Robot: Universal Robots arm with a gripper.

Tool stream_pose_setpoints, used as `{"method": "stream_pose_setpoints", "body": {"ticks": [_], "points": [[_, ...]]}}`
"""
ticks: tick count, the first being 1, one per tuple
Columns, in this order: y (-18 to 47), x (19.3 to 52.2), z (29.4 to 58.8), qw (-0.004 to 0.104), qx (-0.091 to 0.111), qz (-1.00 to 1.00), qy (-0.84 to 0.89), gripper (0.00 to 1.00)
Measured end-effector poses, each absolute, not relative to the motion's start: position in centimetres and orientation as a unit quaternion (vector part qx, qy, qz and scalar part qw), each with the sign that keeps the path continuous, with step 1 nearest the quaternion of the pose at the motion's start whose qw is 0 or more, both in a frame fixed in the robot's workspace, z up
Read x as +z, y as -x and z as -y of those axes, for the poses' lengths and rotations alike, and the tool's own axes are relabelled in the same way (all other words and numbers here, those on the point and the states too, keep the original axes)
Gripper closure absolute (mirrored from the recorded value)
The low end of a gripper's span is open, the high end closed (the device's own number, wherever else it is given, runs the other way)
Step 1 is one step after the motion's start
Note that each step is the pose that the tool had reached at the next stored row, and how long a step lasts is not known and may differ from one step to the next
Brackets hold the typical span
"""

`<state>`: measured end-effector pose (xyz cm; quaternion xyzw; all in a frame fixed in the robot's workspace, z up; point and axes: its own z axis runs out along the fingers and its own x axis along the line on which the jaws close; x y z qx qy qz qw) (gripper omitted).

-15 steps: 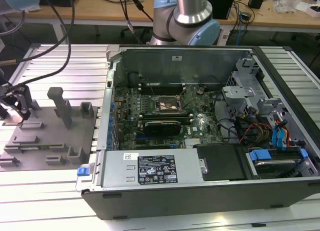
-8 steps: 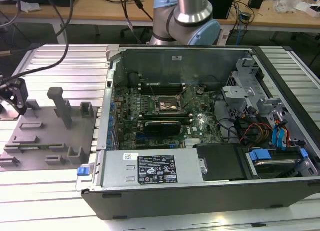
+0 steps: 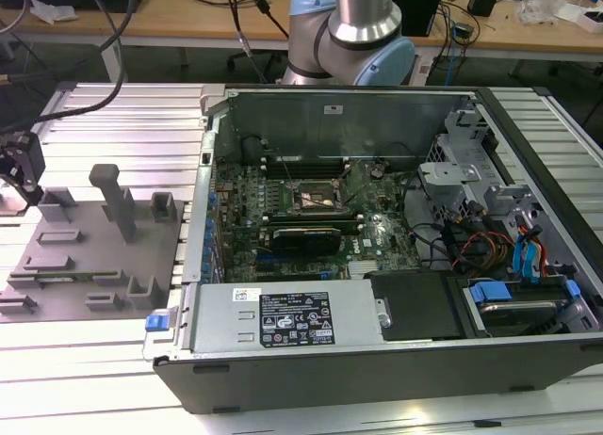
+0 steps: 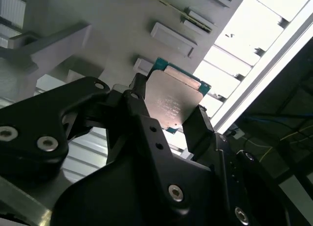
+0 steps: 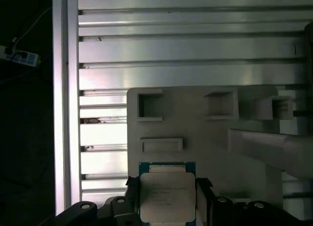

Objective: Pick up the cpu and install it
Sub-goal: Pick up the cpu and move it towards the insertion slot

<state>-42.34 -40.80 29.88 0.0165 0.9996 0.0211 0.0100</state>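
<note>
**Exterior view**
- Your tool [image 3: 23, 174]: dark, at the exterior view's left edge, above the far corner of the grey fixture plate [image 3: 94, 265].
- Fixture plate: lies flat on the slatted aluminium table [image 3: 122, 124]. It carries an upright post [image 3: 115, 201] and several low blocks.
- Open computer case [image 3: 377, 360]: just beside the plate, on the exterior view's right, with the motherboard exposed. The socket frame [image 3: 316, 198] sits near the board's middle.
- Arm base [image 3: 349, 25]: behind the case.

**Second wrist view**
- The cpu [image 4: 174, 100]: silver-white top with a green rim, clamped on opposite edges between two black fingers [image 4: 198, 128].
- Tool state: drawn in narrow, holding the cpu.
- The grey plate and bright table slats lie behind the cpu. The chip hangs well above the plate.

**First wrist view**
- The cpu: metal top facing the camera, gripped on two sides, over the plate.
- Low rectangular block [image 5: 161, 145]: just beside the cpu.
- Three square pockets [image 5: 149, 106]: beyond that block, near the plate's edge.
- The post: runs slantwise across the plate.
</note>
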Motion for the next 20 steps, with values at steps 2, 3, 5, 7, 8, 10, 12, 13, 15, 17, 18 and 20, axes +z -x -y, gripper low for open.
{"method": "stream_pose_setpoints", "body": {"ticks": [2,3,5,7,8,10,12,13,15,17,18,20], "points": [[42.3,30.3,40.8,0.01,0.021,-1.0,-0.016,0.45],[42.3,30.5,40.8,0.01,0.021,-1.0,-0.016,0.45],[42.3,31.1,40.8,0.01,0.021,-1.0,-0.017,0.45],[42.3,31.6,40.8,0.01,0.021,-1.0,-0.017,0.45],[42.3,31.8,40.7,0.01,0.021,-1.0,-0.017,0.45],[42.3,32.2,40.7,0.011,0.021,-1.0,-0.016,0.45],[42.3,32.5,40.7,0.011,0.021,-1.0,-0.016,0.45],[42.3,32.7,40.7,0.011,0.021,-1.0,-0.017,0.45],[42.3,33.1,40.7,0.011,0.021,-1.0,-0.017,0.45],[42.3,33.4,40.7,0.011,0.021,-1.0,-0.017,0.45],[42.3,33.6,40.7,0.011,0.021,-1.0,-0.017,0.45],[42.3,34.0,40.7,0.011,0.021,-1.0,-0.017,0.45]]}}
